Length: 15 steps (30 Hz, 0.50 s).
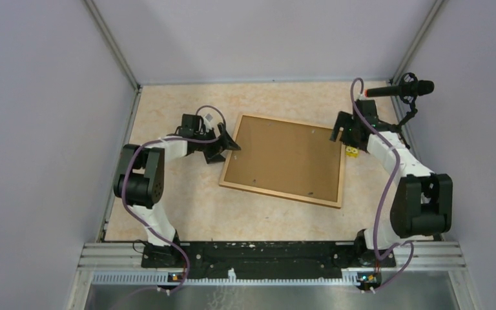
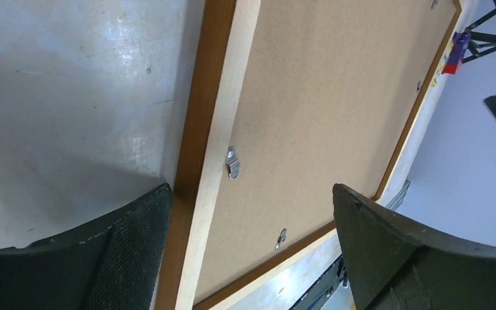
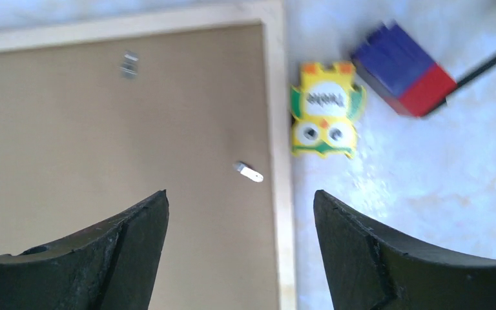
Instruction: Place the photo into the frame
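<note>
left jaws spread wide, nothing pinched, hovering over left rail of frame (image 2: 214,116). right jaws spread too, empty, over its right rail. frame lies back-up mid worktop (image 1: 187,213), between both my jaws, brown backing board (image 1: 284,158) set inside, metal tab (image 2: 232,163) at board edge. just beyond right rail: yellow owl figure (image 3: 323,113), then blue-red block (image 3: 403,77).

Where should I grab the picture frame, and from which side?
Probably take the frame by its left wooden rail, coming down from above at the outer edge. It lies flat, back up, so only the rim offers a pinchable lip; the open left gripper is over that rail. A toy owl crowds the right rail.
</note>
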Each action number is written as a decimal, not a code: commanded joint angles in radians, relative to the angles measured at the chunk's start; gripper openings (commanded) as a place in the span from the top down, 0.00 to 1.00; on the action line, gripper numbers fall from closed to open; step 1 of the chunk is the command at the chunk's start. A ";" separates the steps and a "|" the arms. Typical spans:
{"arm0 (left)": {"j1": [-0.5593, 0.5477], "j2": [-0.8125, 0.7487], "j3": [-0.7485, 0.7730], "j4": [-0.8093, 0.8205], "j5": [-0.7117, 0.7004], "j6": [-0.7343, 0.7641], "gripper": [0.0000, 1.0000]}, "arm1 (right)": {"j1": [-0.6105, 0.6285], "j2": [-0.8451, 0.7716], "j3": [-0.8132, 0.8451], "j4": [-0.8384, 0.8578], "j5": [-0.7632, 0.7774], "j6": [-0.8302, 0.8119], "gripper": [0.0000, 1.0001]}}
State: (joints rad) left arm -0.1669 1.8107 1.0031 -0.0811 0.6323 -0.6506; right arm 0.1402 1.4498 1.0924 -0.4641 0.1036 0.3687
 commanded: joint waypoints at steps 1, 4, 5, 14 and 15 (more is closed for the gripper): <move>-0.003 -0.037 0.053 -0.058 -0.047 0.034 0.05 | -0.047 0.056 -0.059 -0.044 -0.036 -0.017 0.19; -0.008 -0.040 0.068 -0.098 -0.120 0.053 0.10 | -0.047 0.073 -0.115 0.001 -0.043 0.000 0.20; -0.014 -0.039 0.075 -0.118 -0.148 0.063 0.12 | -0.047 0.076 -0.132 0.018 -0.044 0.007 0.20; -0.108 -0.016 0.057 -0.228 -0.281 0.048 0.19 | -0.045 0.123 -0.218 0.124 -0.055 -0.003 0.26; -0.107 -0.021 0.033 -0.234 -0.283 0.036 0.20 | -0.042 0.121 -0.230 0.141 -0.090 -0.006 0.28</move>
State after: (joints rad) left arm -0.2596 1.8099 1.0855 -0.2562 0.3981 -0.5919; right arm 0.0898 1.5642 0.8921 -0.4191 0.0723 0.3687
